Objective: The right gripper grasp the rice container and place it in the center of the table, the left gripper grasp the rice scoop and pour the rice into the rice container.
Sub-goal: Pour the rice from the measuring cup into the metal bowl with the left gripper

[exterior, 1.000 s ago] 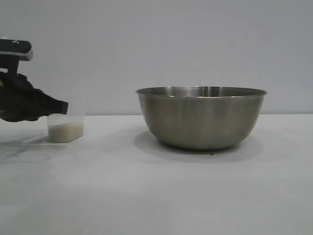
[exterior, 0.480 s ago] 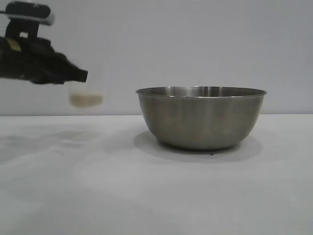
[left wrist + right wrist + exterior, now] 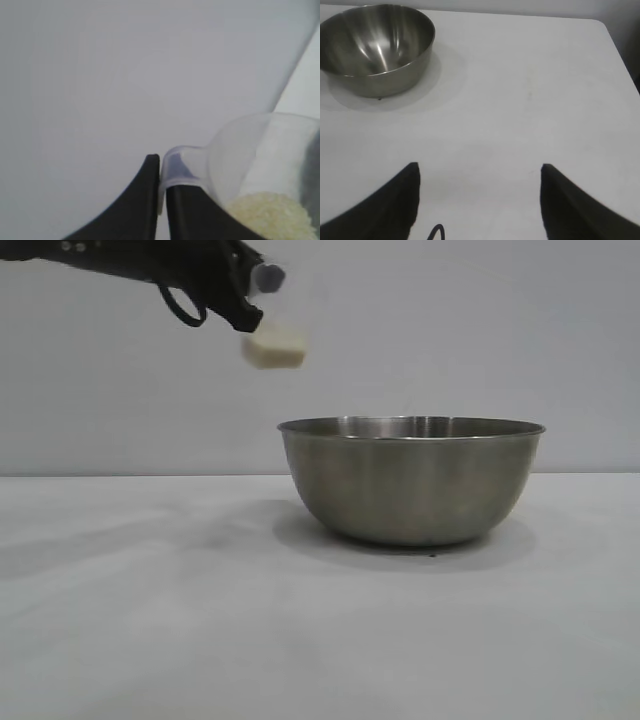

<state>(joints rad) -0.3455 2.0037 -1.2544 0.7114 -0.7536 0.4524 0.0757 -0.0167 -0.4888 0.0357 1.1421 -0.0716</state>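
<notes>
While the rice scoop [image 3: 273, 346] is carried in the air, it is found just below and to the 4 o'clock side of the left gripper [image 3: 243, 302] in the exterior view, touching the gripper's tip. The scoop is tilted, and the rice [image 3: 275, 354] is seen as a pale mass inside it. In the left wrist view the two black fingers [image 3: 145, 200] are pressed together on the translucent handle [image 3: 176, 165] at the scoop's rim, so the left gripper is clamped on the rice scoop [image 3: 260, 165], with the rice [image 3: 272, 217] lying in the lower part of the cup.

The rice container [image 3: 412, 480] is set upright on the table [image 3: 200, 620], at about 4 o'clock from the scoop and well below it. The scoop is held above and just outside the container's left rim, apart from it.

The left arm is extended roughly level from the upper left edge of the exterior view, with a black cable loop [image 3: 182, 308] hanging beneath it.

The right gripper [image 3: 479, 200] is seen only in the right wrist view, where its fingers [image 3: 395, 200] are spread wide with nothing between them. It is held over bare table, with the rice container [image 3: 376, 47] well apart at about 10 o'clock.
</notes>
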